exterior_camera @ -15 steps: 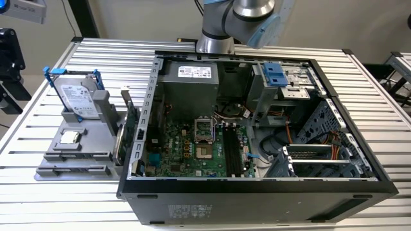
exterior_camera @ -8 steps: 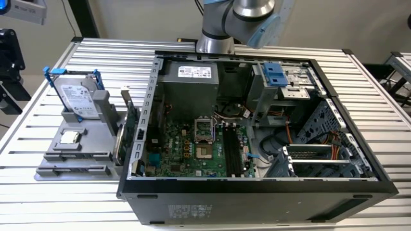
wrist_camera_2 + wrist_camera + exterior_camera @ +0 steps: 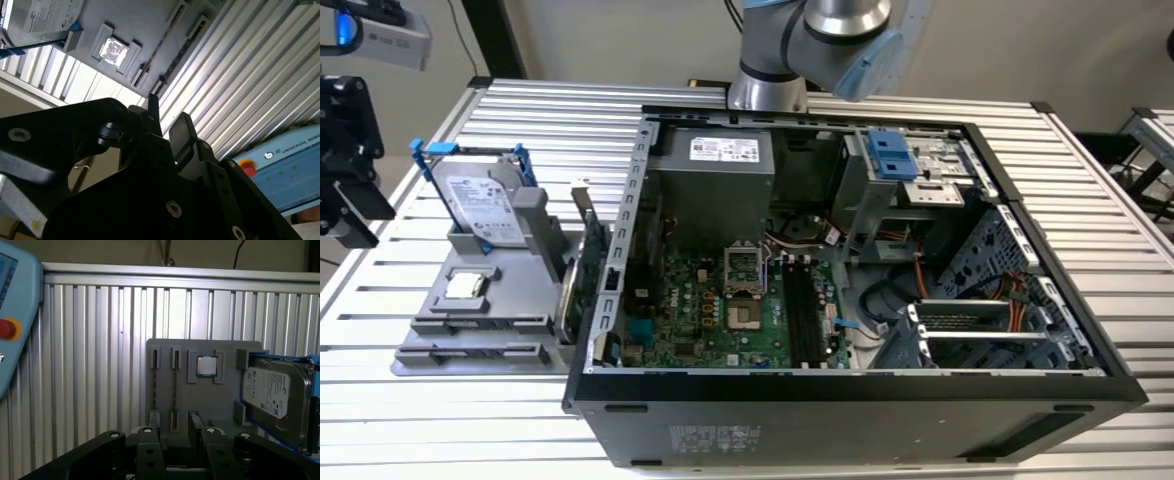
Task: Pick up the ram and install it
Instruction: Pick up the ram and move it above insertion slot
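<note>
Your black claw (image 3: 178, 434) gapes empty near the thin grey-green ram (image 3: 174, 390) in the grey holder (image 3: 220, 400), beside the white-labelled hard drive (image 3: 272, 400).

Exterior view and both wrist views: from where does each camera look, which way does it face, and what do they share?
Exterior view: high, looking down into the open computer case on the table; the arm rises beyond the case.
First wrist view: on the arm, looking over the open gripper, across the grey tray to the table's edge.
Second wrist view: on the arm, looking past the gripper, tilted, at the tray.
Shared: all three show the tray and the hard drive.
</note>
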{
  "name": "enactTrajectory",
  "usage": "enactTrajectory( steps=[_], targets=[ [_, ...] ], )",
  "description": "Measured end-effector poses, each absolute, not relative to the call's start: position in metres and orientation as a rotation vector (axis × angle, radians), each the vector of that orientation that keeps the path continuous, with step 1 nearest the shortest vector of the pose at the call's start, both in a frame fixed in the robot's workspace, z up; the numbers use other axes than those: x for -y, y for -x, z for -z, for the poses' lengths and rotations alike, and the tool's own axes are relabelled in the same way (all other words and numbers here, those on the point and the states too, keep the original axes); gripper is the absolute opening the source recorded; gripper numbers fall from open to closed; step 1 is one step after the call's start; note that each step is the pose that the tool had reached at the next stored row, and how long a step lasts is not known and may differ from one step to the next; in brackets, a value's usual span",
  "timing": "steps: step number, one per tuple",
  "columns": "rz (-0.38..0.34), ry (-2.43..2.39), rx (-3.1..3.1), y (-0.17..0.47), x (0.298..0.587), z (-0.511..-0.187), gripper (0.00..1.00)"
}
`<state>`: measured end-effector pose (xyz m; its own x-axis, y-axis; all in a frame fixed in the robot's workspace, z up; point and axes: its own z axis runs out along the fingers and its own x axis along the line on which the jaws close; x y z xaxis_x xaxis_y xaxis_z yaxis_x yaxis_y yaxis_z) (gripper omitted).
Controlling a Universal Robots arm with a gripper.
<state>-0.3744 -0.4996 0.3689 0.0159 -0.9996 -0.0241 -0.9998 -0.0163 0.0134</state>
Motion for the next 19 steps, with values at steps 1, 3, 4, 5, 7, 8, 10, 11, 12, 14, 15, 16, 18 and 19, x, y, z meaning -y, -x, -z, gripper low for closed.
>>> enactTrajectory(
  steps=[1,3,4,5,7,8,10,11,12,14,15,16,18,19],
  targets=[
    [-0.042,2.234,-2.198,0.374,0.500,-0.367,1.00],
    [-0.042,2.234,-2.198,0.373,0.500,-0.363,1.00],
    [-0.042,2.234,-2.198,0.373,0.500,-0.362,1.00],
    [-0.042,2.234,-2.198,0.373,0.500,-0.362,1.00],
    [-0.042,2.234,-2.198,0.373,0.500,-0.362,1.00],
    [-0.042,2.234,-2.198,0.373,0.500,-0.362,1.00],
    [-0.042,2.234,-2.198,0.373,0.500,-0.361,1.00],
    [-0.041,2.234,-2.198,0.373,0.500,-0.360,1.00],
    [-0.041,2.234,-2.198,0.373,0.500,-0.359,1.00],
    [-0.041,2.234,-2.198,0.373,0.500,-0.354,1.00],
    [-0.041,2.234,-2.198,0.373,0.500,-0.353,1.00],
    [-0.042,2.234,-2.198,0.373,0.500,-0.351,1.00],
    [-0.041,2.234,-2.198,0.373,0.500,-0.347,1.00],
    [-0.042,2.234,-2.198,0.373,0.500,-0.346,1.00]
  ],
)
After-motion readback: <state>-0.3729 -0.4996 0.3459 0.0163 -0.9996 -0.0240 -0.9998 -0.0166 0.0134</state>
